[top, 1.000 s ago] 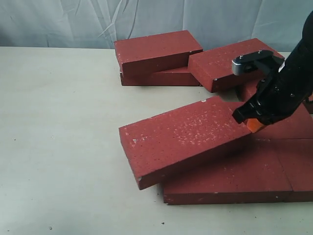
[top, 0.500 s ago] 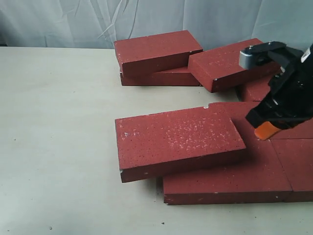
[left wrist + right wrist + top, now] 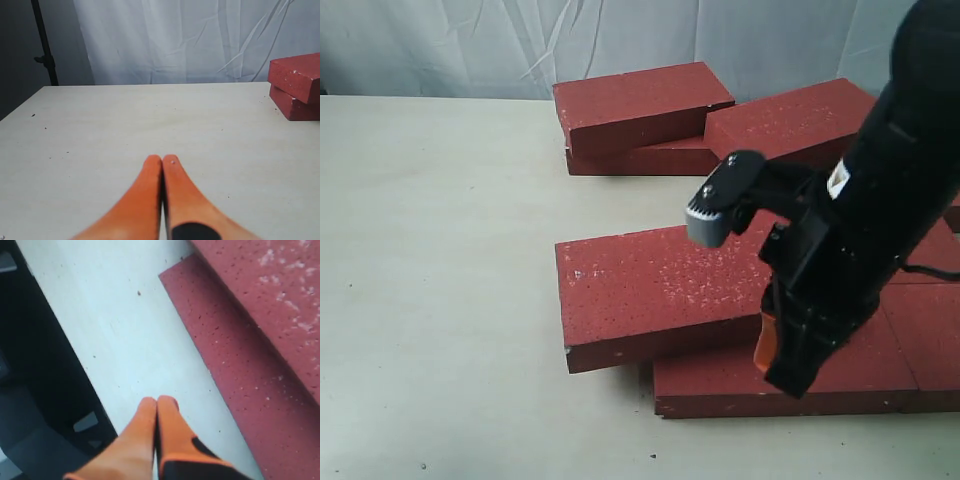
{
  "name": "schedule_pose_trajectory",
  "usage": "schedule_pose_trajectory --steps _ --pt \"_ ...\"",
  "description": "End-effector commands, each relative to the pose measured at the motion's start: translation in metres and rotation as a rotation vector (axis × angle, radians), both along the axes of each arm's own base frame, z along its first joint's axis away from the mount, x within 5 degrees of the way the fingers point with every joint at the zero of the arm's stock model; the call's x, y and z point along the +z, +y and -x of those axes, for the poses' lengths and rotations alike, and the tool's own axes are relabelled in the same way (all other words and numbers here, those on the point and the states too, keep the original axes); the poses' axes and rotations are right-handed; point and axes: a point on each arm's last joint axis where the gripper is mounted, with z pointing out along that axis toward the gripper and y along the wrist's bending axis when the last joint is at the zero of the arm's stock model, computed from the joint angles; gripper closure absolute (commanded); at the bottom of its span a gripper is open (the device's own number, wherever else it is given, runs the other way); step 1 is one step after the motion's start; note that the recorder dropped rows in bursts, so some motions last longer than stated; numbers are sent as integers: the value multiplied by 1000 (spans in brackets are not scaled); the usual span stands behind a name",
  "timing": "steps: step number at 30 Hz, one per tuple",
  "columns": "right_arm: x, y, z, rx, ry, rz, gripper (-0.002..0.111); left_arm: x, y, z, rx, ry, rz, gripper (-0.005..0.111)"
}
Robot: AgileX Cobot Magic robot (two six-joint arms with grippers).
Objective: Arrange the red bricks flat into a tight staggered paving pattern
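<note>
- The right arm [image 3: 880, 200] reaches high above the paving, its jaws pressed together, orange fingertips [image 3: 157, 407] touching with nothing between them.
- Those jaws hang over bare bench [image 3: 115, 330], just beside the outer edge of a flat-laid brick [image 3: 240, 380].
- The left jaws are likewise closed and empty, fingertips [image 3: 150, 170] meeting above open bench, well apart from the work.
- Just beside the right jaws, one askew brick [image 3: 660, 290] lies on top of the front paving brick [image 3: 720, 385], overhanging its end towards the bench; it is neither flat on the bench nor butted into the course.
- The paved patch [image 3: 930, 330] under and behind the right jaws shows a few bricks lying flat with close joints. The arm hides most of it, so the count and the stagger cannot be read.
- Well beyond the right jaws, the reserve pile is unlaid: a top brick [image 3: 640, 105] rests on a lower brick [image 3: 650, 158], and a third brick [image 3: 790, 120] sits tilted beside them.
- From the left wrist, two stacked bricks [image 3: 297, 87] show far from those jaws, at the bench's distant side.
- Judged from this, the paving is begun but far from finished: the askew brick wants seating against its neighbours, and at least three piled bricks remain to be laid.
</note>
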Motion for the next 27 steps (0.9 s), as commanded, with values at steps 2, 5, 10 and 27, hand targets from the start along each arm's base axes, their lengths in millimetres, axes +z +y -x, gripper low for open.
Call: schedule_pose_trajectory --steps 2,5,10,27 --pt "-34 18 -6 117 3 100 109 1 0 0 1 -11 3 106" --pt "-50 27 -15 106 -19 95 109 1 0 0 1 -11 3 106" --pt "-65 38 -31 67 -86 66 109 1 0 0 1 -11 3 106" --pt "-62 78 -76 -128 -260 -159 109 1 0 0 1 -11 3 106"
